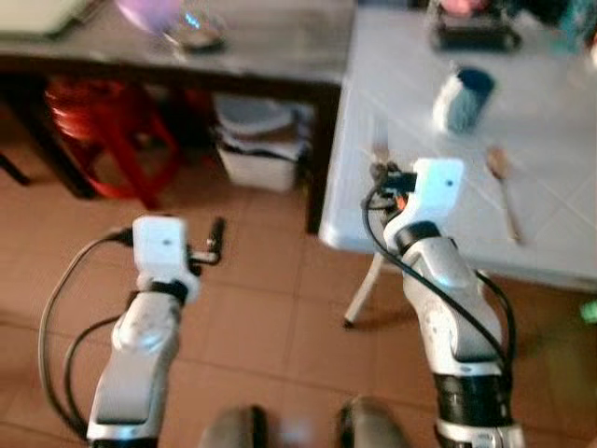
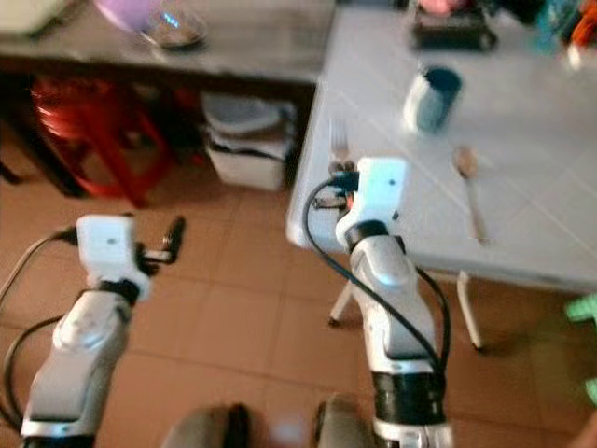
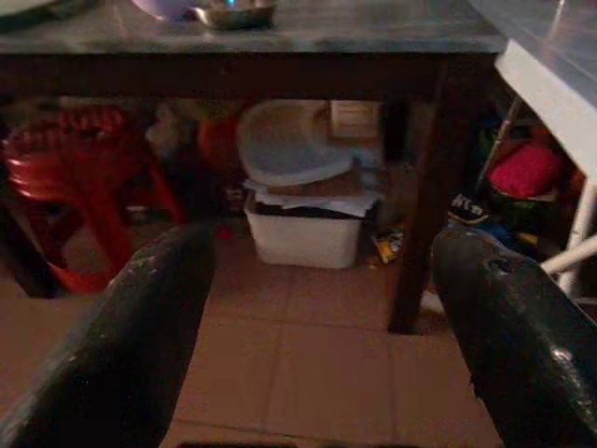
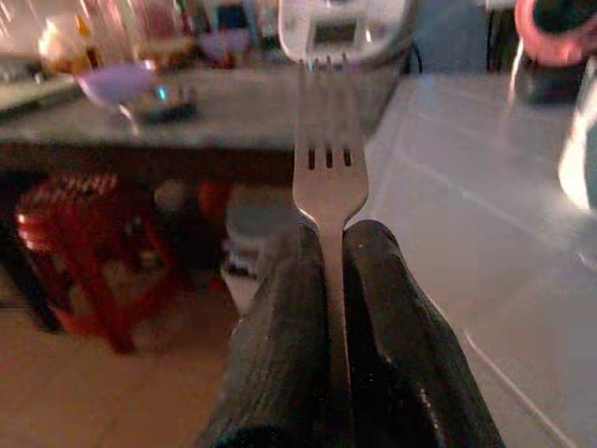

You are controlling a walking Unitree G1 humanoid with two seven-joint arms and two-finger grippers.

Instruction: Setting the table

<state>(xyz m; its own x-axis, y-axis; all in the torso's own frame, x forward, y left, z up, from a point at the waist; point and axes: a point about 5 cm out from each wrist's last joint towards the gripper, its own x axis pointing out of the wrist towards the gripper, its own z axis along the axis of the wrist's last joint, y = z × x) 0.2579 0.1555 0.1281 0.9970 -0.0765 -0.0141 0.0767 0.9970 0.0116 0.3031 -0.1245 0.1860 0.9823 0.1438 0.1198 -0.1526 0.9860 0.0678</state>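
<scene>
At the bottom of the head views the robot's two feet (image 1: 298,425) stand on the terracotta tile floor (image 1: 270,308), blurred. Above them rise the two silver arms. The right gripper (image 4: 336,280) has its two black fingers (image 4: 289,345) pressed together on the handle of a metal fork (image 4: 329,177), which stands out past the fingertips with its tines pointing forward. In the head views the fork (image 2: 340,140) lies over the near left edge of the white desk (image 1: 560,187), with the gripper just at that edge.

The left gripper (image 3: 317,308) is held out over the floor, left of the white desk, with its fingers (image 3: 140,336) spread wide apart and nothing between them.

On the white desk a blue-and-white mug (image 1: 464,98) stands toward the middle, and a spoon (image 1: 504,191) lies nearer the front edge, to the right of the right gripper and apart from the mug. A dark tray-like object (image 1: 476,35) sits at the far side, too blurred to name.

To the left a darker desk (image 1: 280,47) with a grey top carries a purple bowl (image 1: 149,11) and, just beside it, a small metal bowl (image 1: 191,33). Beneath it are a red plastic stool (image 3: 75,187) and a white bin (image 3: 303,233) with a lid resting on it.
</scene>
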